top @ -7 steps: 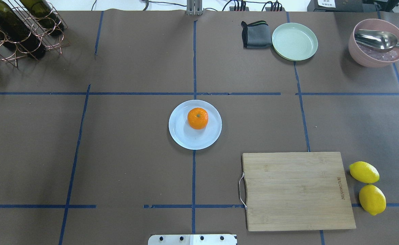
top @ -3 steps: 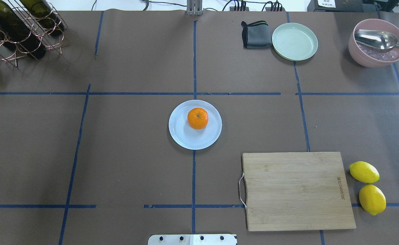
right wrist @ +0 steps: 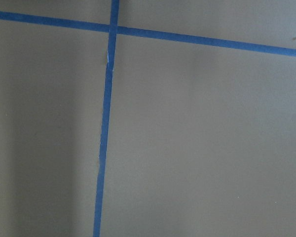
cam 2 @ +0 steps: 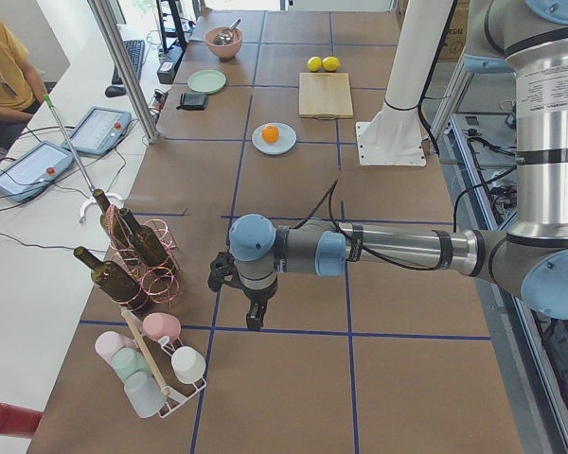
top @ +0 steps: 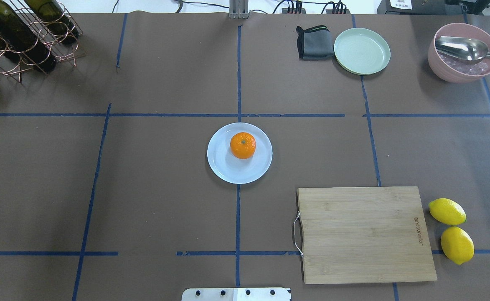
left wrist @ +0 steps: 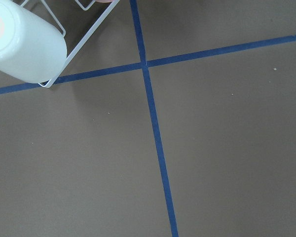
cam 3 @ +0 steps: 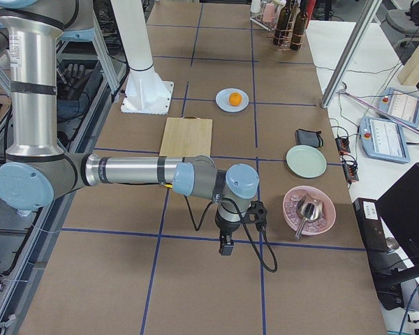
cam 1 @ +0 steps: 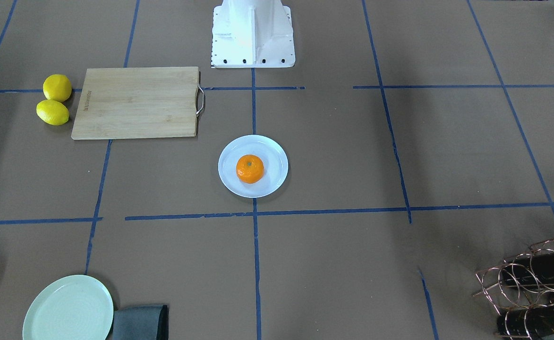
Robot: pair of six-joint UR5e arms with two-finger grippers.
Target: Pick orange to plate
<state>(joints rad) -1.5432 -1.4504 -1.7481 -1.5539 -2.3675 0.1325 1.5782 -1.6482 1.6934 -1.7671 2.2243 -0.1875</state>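
Observation:
The orange (top: 242, 145) rests on the pale bluish-white plate (top: 232, 171) at the table's middle, slightly toward the far side of the dish; the front-facing view shows the orange (cam 1: 250, 168) on the plate (cam 1: 267, 146) too. Neither gripper is near it. My left gripper (cam 2: 254, 322) hangs over bare table at the left end, beside the bottle rack, shown only in the left side view. My right gripper (cam 3: 225, 248) hangs over the right end, near the pink bowl, shown only in the right side view. Whether either is open or shut I cannot tell.
A bamboo cutting board (top: 364, 234) lies front right with two lemons (top: 447, 211) beside it. Far right stand a mint-green plate (top: 361, 51), a grey cloth (top: 313, 42) and a pink bowl (top: 464, 52) holding a spoon. A bottle rack (top: 23, 33) occupies the far left corner.
A dark piece of the right arm at the overhead view's right edge, beside the pink bowl, has left the view. The orange and plate have not moved.

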